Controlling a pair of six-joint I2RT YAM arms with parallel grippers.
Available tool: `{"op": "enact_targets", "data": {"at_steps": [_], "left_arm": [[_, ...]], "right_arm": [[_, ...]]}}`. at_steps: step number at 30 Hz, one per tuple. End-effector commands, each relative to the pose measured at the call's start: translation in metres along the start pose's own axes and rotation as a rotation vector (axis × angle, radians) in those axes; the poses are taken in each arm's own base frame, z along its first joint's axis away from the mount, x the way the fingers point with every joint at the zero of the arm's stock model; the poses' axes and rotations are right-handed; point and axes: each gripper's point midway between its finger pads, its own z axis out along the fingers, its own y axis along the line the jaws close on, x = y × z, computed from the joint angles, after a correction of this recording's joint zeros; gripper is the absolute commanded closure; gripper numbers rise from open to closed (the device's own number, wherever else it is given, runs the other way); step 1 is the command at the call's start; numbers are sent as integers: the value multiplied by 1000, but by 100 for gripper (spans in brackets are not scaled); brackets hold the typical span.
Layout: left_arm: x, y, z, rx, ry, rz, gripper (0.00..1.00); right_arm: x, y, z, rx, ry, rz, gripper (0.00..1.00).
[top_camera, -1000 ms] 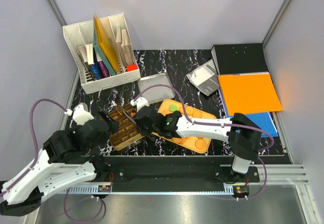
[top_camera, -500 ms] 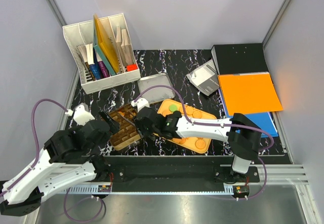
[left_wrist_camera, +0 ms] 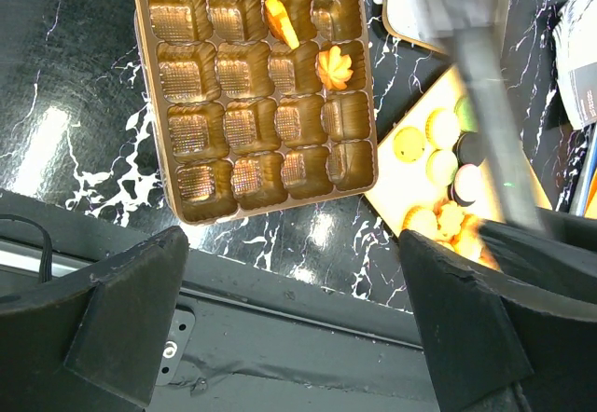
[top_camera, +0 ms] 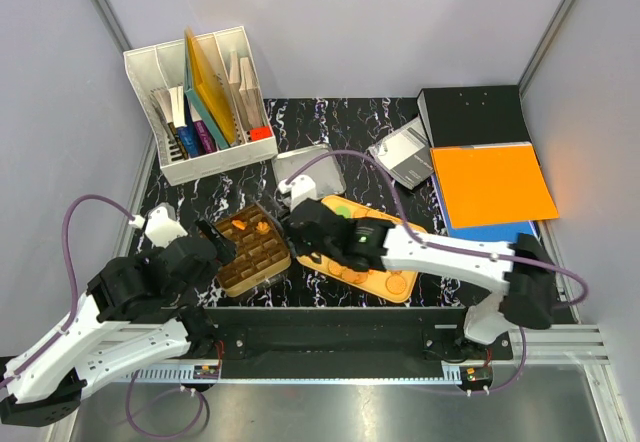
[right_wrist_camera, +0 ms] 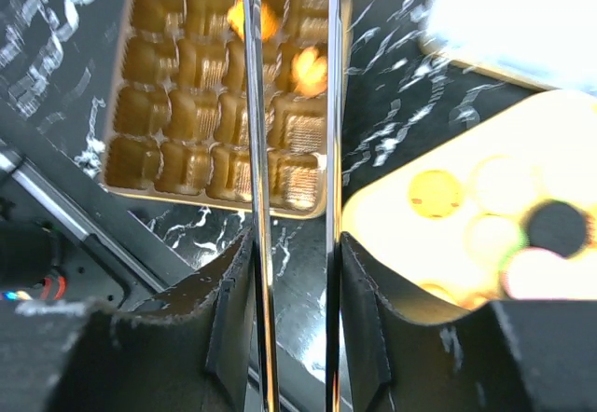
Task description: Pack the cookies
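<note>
Since half a second ago the right arm has pulled back off the golden tray (left_wrist_camera: 201, 184) and its elbow has swung out toward 3 o'clock, so the right end effector (right_wrist_camera: 290, 58) now hangs over the strip of tabletop (top_camera: 340, 122) between the tray and the orange board (top_camera: 400, 230). Its two thin blades stand a narrow gap apart with nothing between them. The left end effector (left_wrist_camera: 291, 244) is spread wide and empty, sitting at 9 o'clock of the tray. Most of the cookies (left_wrist_camera: 438, 151) lie loose on the board, at 3 o'clock of the tray. Only two orange ones are packed, both in the tray's 12 o'clock half, and one of them looks tipped on edge in its cup. My guess is that the next move is a fresh pick from the board. The cookies sit close together there, so blades this slim could nudge a neighbour off the rim or pinch one off-centre and let it slip in transit. On the way back a blade could catch a cup wall and shove the light tray. The left arm waits close by, so a wide swing risks contact with it
</note>
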Motion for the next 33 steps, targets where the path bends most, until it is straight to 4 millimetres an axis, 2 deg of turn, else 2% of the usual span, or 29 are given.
{"op": "enact_targets", "data": {"at_steps": [1, 2, 3, 4, 5, 7, 8, 10, 12, 18, 25, 33], "left_arm": [[-10, -8, 1, 17, -45, 5, 1], [-10, -10, 2, 20, -46, 9, 1], [-10, -12, 3, 18, -46, 25, 1], [-9, -15, 5, 20, -47, 29, 1], [-9, -17, 6, 22, -46, 39, 1], [-8, -25, 10, 23, -47, 63, 1], [-8, -27, 11, 22, -46, 82, 1], [-6, -38, 15, 30, -43, 93, 1], [-3, -44, 20, 29, -34, 118, 1], [3, -65, 27, 59, -14, 149, 1], [18, -77, 39, 75, 26, 170, 1], [29, -84, 49, 77, 55, 178, 1]], "right_arm": [[-59, -27, -70, 76, -166, 55, 57], [-45, -39, -77, 119, -104, 35, 59], [-48, -50, -84, 161, -93, 48, 59], [-41, -57, -90, 192, -59, 78, 59], [-20, -74, -98, 258, 36, 56, 60], [-10, -89, -109, 328, 97, 116, 62], [7, -101, -119, 376, 171, 108, 62], [21, -112, -125, 423, 216, 157, 63], [44, -120, -131, 455, 285, 175, 64], [81, -122, -152, 468, 377, 336, 62], [101, -131, -195, 482, 422, 428, 55], [126, -134, -220, 484, 521, 429, 47]]}}
